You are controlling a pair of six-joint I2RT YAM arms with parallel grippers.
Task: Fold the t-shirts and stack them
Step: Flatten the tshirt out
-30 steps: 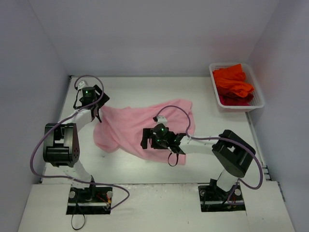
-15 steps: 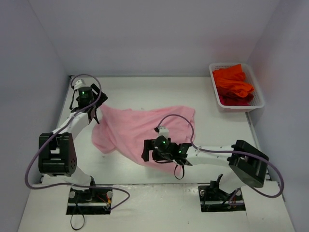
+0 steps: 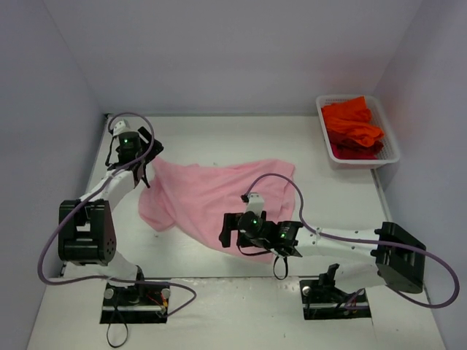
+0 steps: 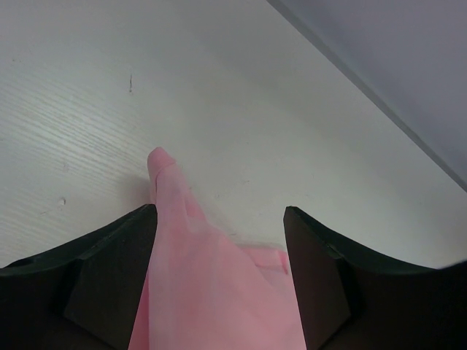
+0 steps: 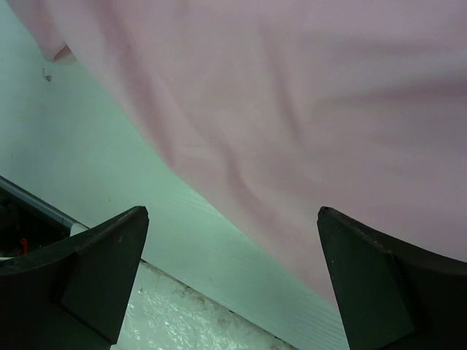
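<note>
The light pink t-shirt [image 3: 211, 197] lies spread and wrinkled across the middle of the table. Its far-left corner runs up between the fingers of my left gripper [image 3: 143, 172]; in the left wrist view the jaws stand apart with a strip of the pink t-shirt [image 4: 211, 292] between them, its tip on the table ahead. My right gripper [image 3: 229, 237] hovers wide open over the shirt's near hem. In the right wrist view the pink t-shirt [image 5: 292, 109] fills the top and nothing sits between the fingers. The orange-red t-shirts [image 3: 353, 128] are piled at the back right.
The orange-red shirts lie in a white mesh basket [image 3: 365, 163] against the right wall. The table's near edge [image 5: 182, 313] is just below the right gripper. Grey walls close in the left, back and right sides. Cables loop off both arms.
The right arm has slid toward the table's near edge, its gripper now over the shirt's front hem. The left gripper moved slightly back-left early on, drawing the shirt's corner out, then stayed.
</note>
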